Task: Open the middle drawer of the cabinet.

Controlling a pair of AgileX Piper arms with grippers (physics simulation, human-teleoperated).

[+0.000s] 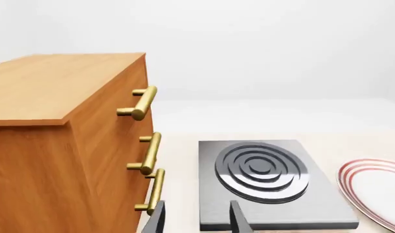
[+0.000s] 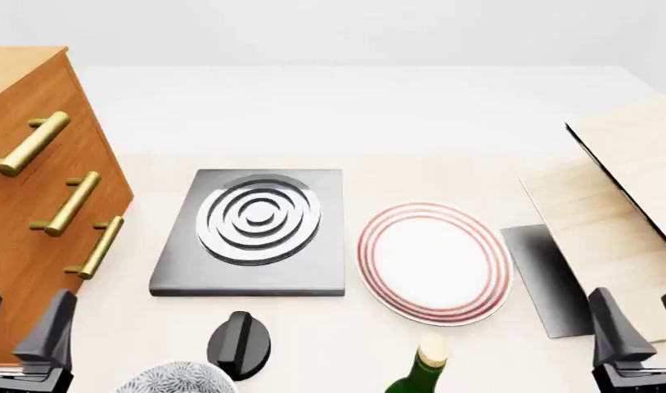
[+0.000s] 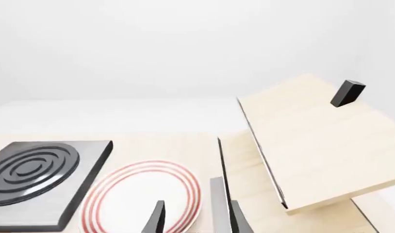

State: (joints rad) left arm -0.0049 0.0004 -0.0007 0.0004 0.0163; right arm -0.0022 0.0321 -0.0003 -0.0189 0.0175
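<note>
Orange-brown wooden cabinet (image 2: 33, 188), far left; middle drawer (image 2: 51, 214) flush, brass bar handle (image 2: 67, 204). Left gripper (image 2: 22, 327), near left, jaws spread, empty. Right gripper (image 2: 639, 326), near right, jaws spread, empty. Grey burner plate (image 2: 254, 232) and red-ringed plate (image 2: 434, 262) between.

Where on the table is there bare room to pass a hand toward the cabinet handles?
Bare strip between the cabinet and the stove plate; also bare table beyond the stove plate. Crowded near the front edge: knob, bottle, plate.

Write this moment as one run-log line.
middle drawer: closed | left gripper: open, empty, near cabinet | right gripper: open, empty
</note>
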